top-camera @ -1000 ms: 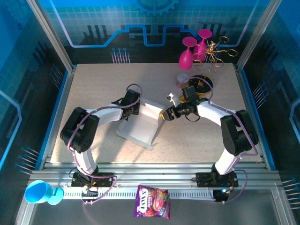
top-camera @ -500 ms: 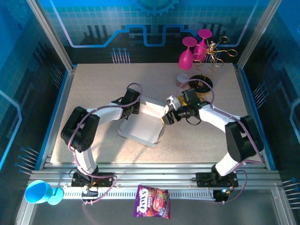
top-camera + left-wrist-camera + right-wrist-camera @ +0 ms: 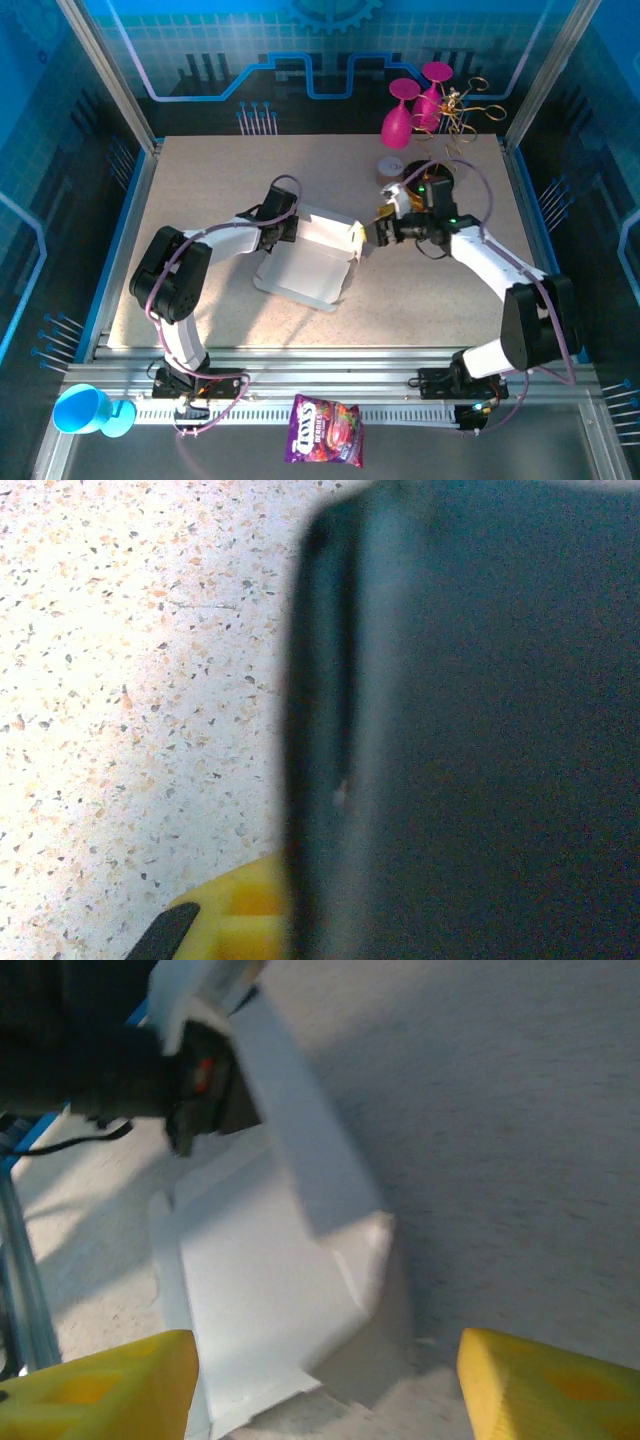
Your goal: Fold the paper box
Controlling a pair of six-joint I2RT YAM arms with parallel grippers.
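While the left gripper (image 3: 287,230) is clamped shut on the back-left wall of the box (image 3: 300,268), the right gripper (image 3: 378,230) sits just off the box's right-hand corner with its jaws spread wide and nothing between them. The box is about mid-table (image 3: 200,170), between the two arms. It's half formed: a flat white base with walls standing up at the back and on the right, and the near-left side lower.

From the right wrist cam, both yellow fingers (image 3: 100,1380) are way out at the bottom corners of the shot. The box (image 3: 260,1300) is straight ahead of them, not touching either one. A tall panel leans up toward the left gripper (image 3: 190,1090), which is dark and blurry at the top of it.

The left wrist cam is pretty useless. A big dark out-of-focus surface covers most of the right side, with one yellow finger (image 3: 235,920) poking in at the bottom and speckled tabletop on the left. I can't really tell what part of the box that dark thing is.

Other stuff around:
- pink glasses (image 3: 410,110) at the far right corner
- a purple candy bag (image 3: 325,428) on the near rail
- a blue cup (image 3: 85,410) at the near left
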